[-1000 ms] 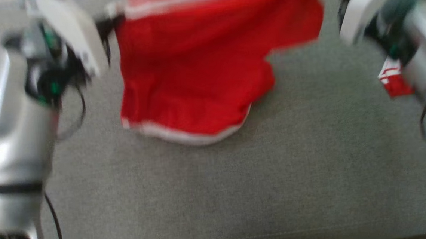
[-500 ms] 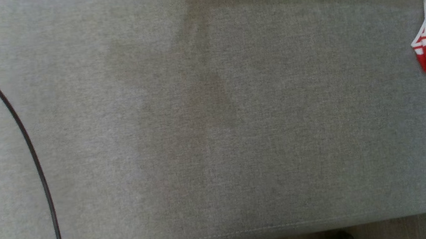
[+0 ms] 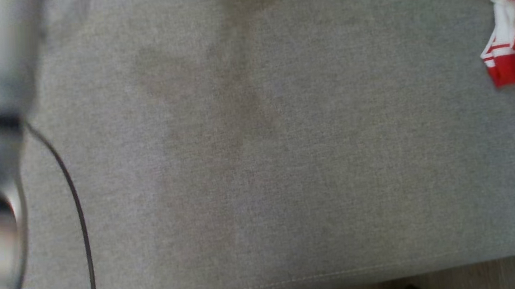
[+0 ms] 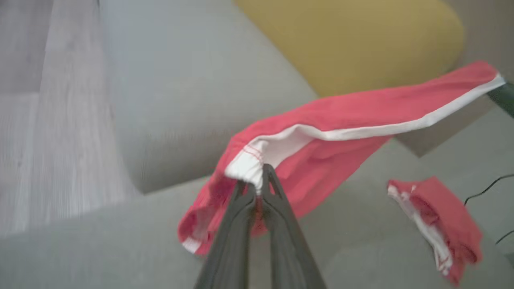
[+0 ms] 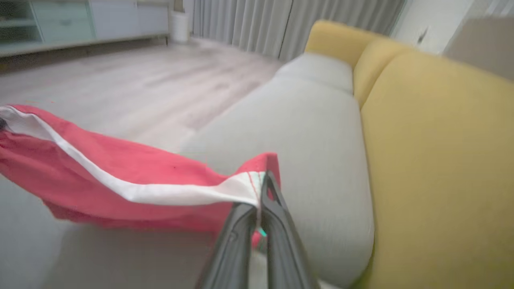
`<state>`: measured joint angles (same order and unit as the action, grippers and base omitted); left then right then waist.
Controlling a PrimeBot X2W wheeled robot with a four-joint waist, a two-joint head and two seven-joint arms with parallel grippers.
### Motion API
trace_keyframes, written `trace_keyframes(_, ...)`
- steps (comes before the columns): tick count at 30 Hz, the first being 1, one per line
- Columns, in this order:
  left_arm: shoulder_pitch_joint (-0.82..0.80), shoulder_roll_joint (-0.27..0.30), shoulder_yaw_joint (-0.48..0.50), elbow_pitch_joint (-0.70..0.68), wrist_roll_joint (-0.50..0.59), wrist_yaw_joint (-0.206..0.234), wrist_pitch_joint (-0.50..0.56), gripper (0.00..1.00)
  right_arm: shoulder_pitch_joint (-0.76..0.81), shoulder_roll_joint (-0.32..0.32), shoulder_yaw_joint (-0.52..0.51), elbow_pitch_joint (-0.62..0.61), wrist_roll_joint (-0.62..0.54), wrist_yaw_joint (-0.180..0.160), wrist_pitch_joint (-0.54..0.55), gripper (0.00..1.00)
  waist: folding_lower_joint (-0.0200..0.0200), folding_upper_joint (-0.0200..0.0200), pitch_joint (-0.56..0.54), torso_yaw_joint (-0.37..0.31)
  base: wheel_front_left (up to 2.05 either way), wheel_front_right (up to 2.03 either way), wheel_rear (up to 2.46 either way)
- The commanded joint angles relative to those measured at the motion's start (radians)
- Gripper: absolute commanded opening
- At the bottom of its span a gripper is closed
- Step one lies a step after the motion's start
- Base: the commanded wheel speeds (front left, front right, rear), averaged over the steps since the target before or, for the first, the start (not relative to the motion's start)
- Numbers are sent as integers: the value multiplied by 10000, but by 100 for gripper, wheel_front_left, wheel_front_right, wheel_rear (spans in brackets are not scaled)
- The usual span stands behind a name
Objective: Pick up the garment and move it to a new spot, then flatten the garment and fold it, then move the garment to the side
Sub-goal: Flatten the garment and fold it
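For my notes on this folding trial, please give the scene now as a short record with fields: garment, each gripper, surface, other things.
garment: red garment, held up over the seat, stretched between both grippers
left gripper: shut on one end of its white band
right gripper: shut on the other end
surface: grey sofa seat
other things: second red garment crumpled on the seat; yellow back cushion

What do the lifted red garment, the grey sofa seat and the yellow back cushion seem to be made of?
Lifted red garment: thin matte cloth, likely a light knit or sports fabric; it sags and folds, with a white sewn band.
Grey sofa seat: woven upholstery, matte; fine weave and a stitched edge seam show.
Yellow back cushion: padded fabric, matte; weave too blurred to tell.
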<state>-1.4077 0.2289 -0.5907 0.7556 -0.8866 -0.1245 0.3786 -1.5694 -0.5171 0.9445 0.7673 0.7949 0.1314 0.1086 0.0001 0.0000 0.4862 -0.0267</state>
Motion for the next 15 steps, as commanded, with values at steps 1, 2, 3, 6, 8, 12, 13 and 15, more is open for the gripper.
trace_keyframes(1, 299, 845, -226, -640, -327, -59, 150, 0, 644, -325, 173, -503, 189, -7, 89, 0, -1, 0, -324, -26, 0, 0, 0)
trace_keyframes(2, 748, 1101, -580, -942, -568, -59, 216, 0, 1090, -511, 367, -774, 329, -7, 165, 0, -1, 0, -479, -34, 0, 0, 0)
trace_keyframes(3, 1186, 1349, -909, -1256, -852, -59, 305, 0, 1525, -699, 571, -1078, 442, -7, 247, 0, -1, 0, -650, -43, 0, 0, 0)
trace_keyframes(6, 2396, 2026, -1737, -2295, -1933, -60, 767, 0, 2794, -1318, 1071, -1961, 903, -7, 720, 0, -1, 0, -1249, -53, 0, 0, 0)
trace_keyframes(8, 3111, 2513, -2282, -3062, -2627, -60, 1212, 0, 3560, -1810, 1452, -2536, 1174, -7, 1308, 0, -1, 0, -1710, -57, 0, 0, 0)
trace_keyframes(12, 4395, 3458, -3157, -4501, -3939, -60, 2227, 0, 4928, -2860, 2002, -3766, 1821, -7, 2704, 0, -1, 0, -2610, -68, 0, 0, 0)
trace_keyframes(13, 4686, 3667, -3317, -4804, -4234, -60, 2451, 0, 5245, -3114, 2079, -4075, 2031, -7, 3053, 0, -1, 0, -2834, -72, 0, 0, 0)
trace_keyframes(15, 5270, 4080, -3547, -5347, -4756, -60, 2805, 0, 5859, -3608, 2219, -4681, 2363, -7, 3765, 0, -1, 0, -3243, -86, 0, 0, 0)
